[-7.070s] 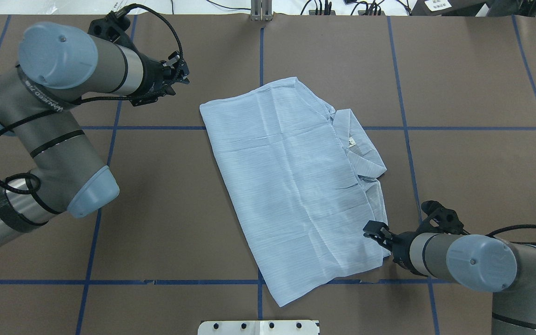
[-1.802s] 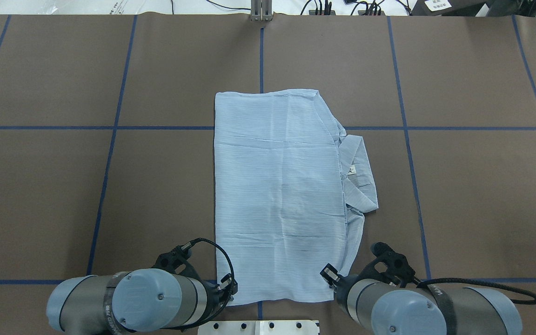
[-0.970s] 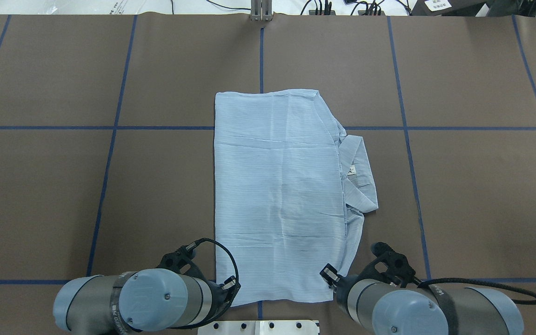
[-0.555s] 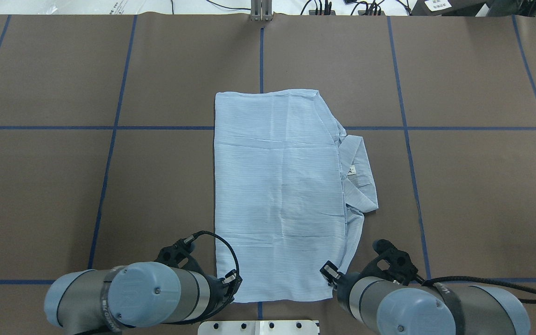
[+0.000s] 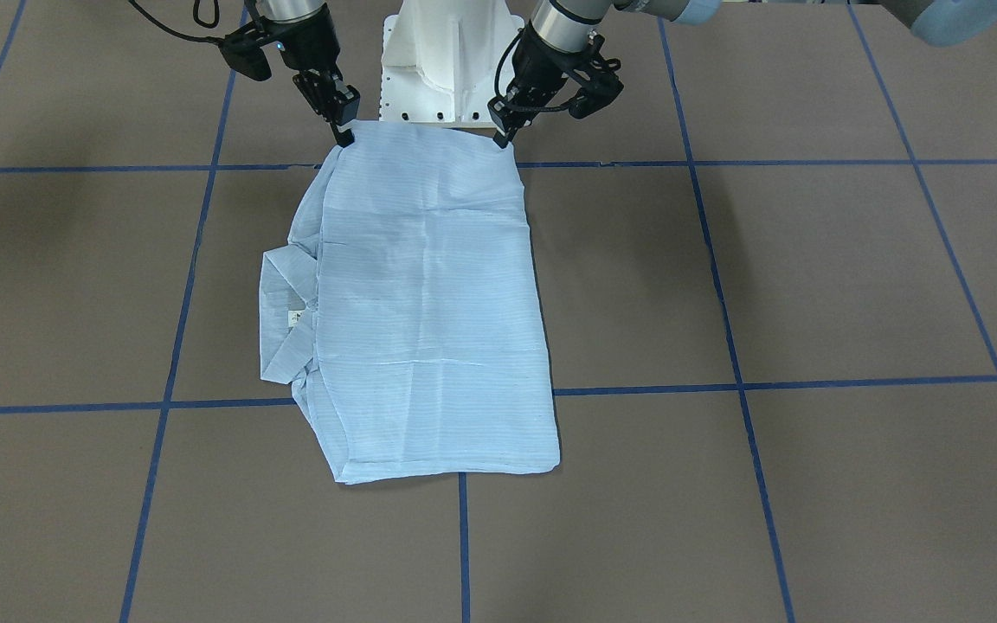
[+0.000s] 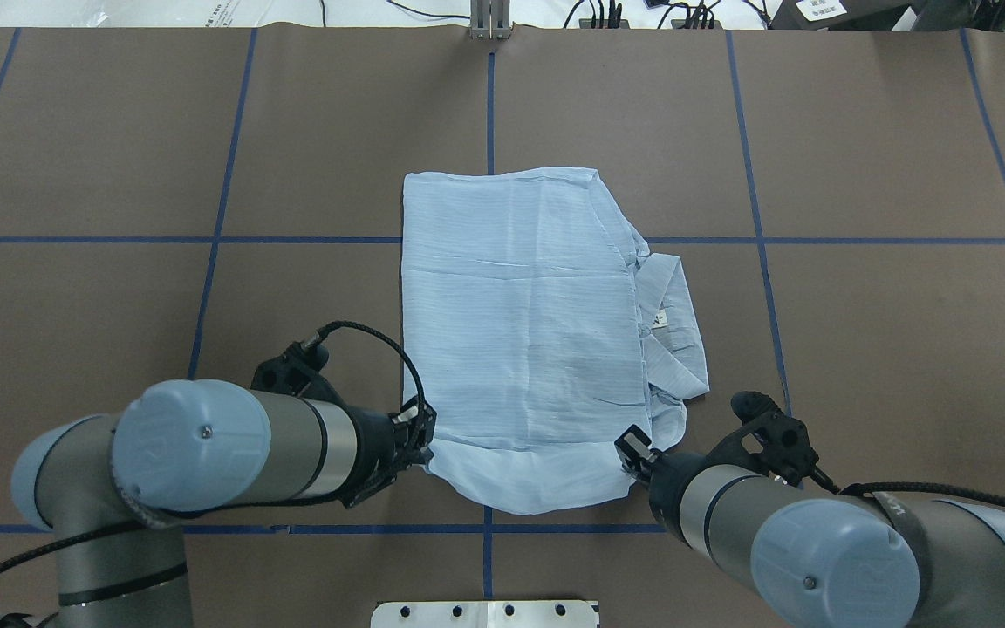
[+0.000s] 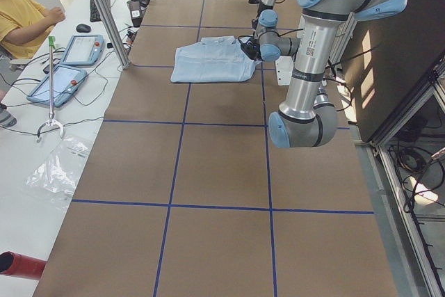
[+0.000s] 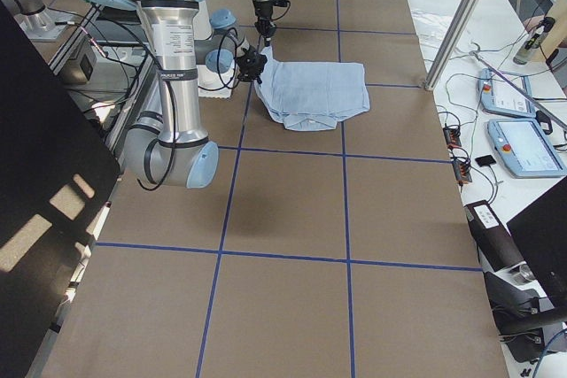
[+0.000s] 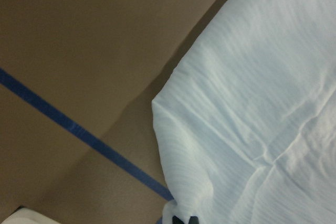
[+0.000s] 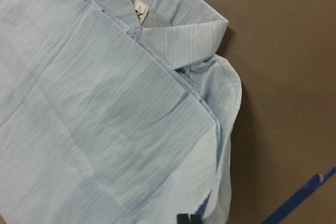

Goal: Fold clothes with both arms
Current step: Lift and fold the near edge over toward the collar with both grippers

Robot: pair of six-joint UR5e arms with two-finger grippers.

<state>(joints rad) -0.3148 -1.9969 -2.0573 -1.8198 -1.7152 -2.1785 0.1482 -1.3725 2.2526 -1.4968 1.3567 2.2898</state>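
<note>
The clothes, one light-blue striped shirt (image 6: 520, 331), lie folded into a long rectangle on the brown table, collar and neck label (image 6: 661, 319) on the right side. My left gripper (image 6: 422, 433) is shut on the shirt's near left corner. My right gripper (image 6: 633, 453) is shut on the near right corner. Both corners are raised off the table, and the hem (image 6: 524, 497) sags between them. From the front, the shirt (image 5: 429, 303) hangs from the left gripper (image 5: 501, 134) and the right gripper (image 5: 343, 134). Each wrist view shows cloth (image 9: 252, 103) (image 10: 105, 103) pinched at the bottom edge.
The white pedestal base (image 5: 442, 61) stands just behind the raised hem. Blue tape lines (image 6: 206, 240) grid the brown table cover. Beyond the far edge sit teach pendants (image 7: 66, 67) and a metal post (image 7: 104, 12).
Both grippers have risen with the shirt's near corners and carried them away from the base, over the shirt. The near hem, flat 0.6 s ago, now hangs curved between them.
</note>
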